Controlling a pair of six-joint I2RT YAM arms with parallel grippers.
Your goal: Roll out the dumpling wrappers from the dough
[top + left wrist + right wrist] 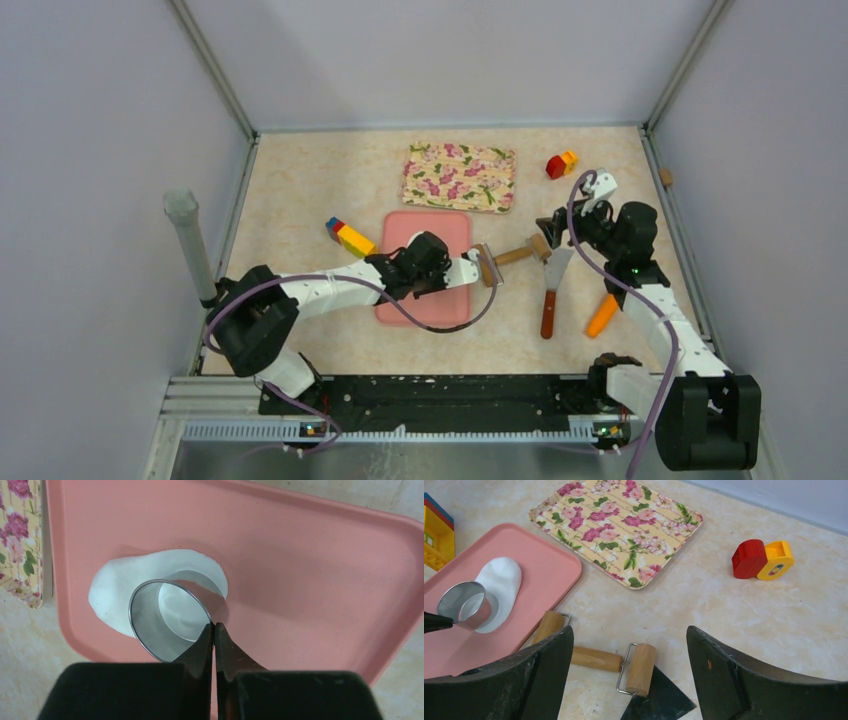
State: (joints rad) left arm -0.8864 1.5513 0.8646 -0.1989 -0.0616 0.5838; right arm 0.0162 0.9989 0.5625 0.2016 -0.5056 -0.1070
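Blocks on the left: a blue, red and yellow block stack [348, 236] is sitting on the table just beside the pink mat.

Left gripper: the left gripper [214, 630] is reaching over the pink mat [310, 580]. Its two fingers [200, 647] are squeezing tight together, pinching the thin wall of the metal ring [170, 617].

Dough: the dough [150, 570] is lying flat and white on the pink mat, toward one end. The ring is sitting on part of it, tilted a little, with some of the ring hanging past the dough's edge.

Wrappers: I am not seeing any small round dumpling wrappers lying loose yet.

Flowered tray: the flowered tray [460, 176] is waiting behind the mat, with nothing on it.

Roller: the wooden roller [596, 657] is lying on the table between the mat and the right arm, touching the scraper [552, 285].

Right gripper: the right gripper [629, 680] is hanging above the roller with its fingers spread wide, holding nothing.

Far right: an orange carrot-shaped thing [602, 315] and a red and yellow toy [561, 164] are resting on the table.

Step now: I think the robot is cutting a round wrapper out of the flat dough.

Next move: it looks like the ring needs to sit fully over the dough, go flat, and push straight down.
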